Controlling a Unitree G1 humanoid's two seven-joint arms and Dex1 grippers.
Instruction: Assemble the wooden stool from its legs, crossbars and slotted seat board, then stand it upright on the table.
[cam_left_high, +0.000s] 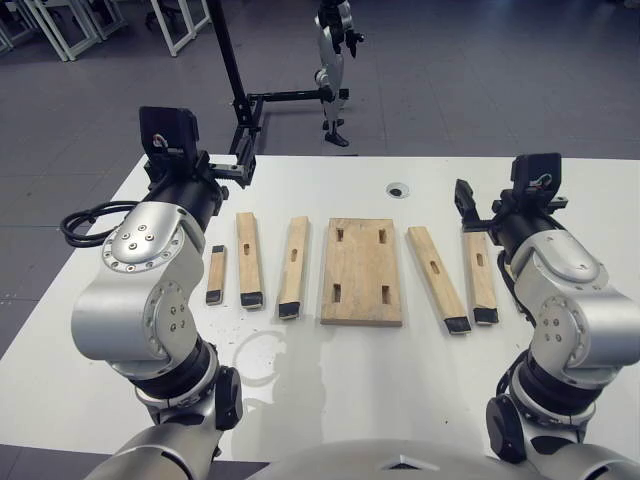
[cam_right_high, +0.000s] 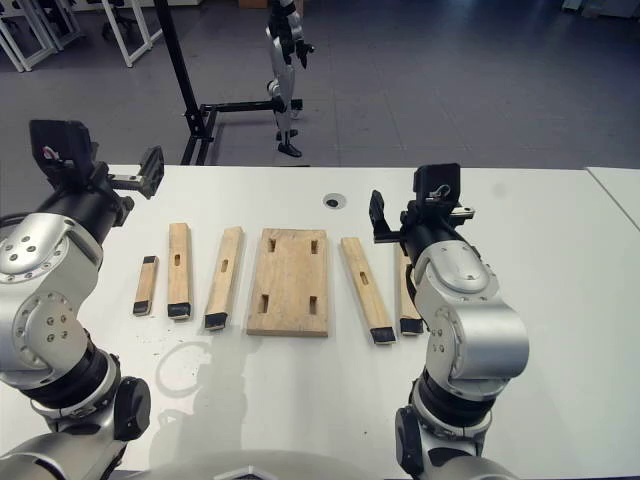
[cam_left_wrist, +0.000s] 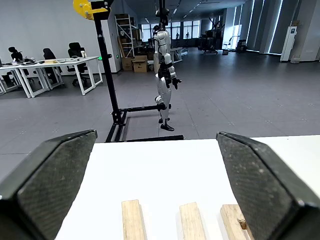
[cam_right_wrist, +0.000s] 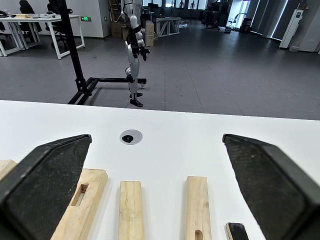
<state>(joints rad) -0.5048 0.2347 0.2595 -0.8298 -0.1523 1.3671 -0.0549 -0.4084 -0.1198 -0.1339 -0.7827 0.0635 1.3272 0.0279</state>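
seat board (cam_left_high: 361, 271) and legs (cam_left_high: 437, 278) flat on the surface (cam_left_high: 330, 400); left end effector (cam_left_wrist: 160, 182) and right end effector (cam_right_wrist: 160, 185) apart, empty: best grip one leg squarely across its width.

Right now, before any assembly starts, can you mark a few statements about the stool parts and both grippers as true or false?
1. The seat board lies flat on the table, joined to nothing. True.
2. The left gripper grips a leg. False: it is open and empty.
3. The short bar lies farthest to the robot's left. True.
4. The seat board has two slots. False: four show.
5. The right gripper is shut. False: its fingers stand wide apart with nothing held.
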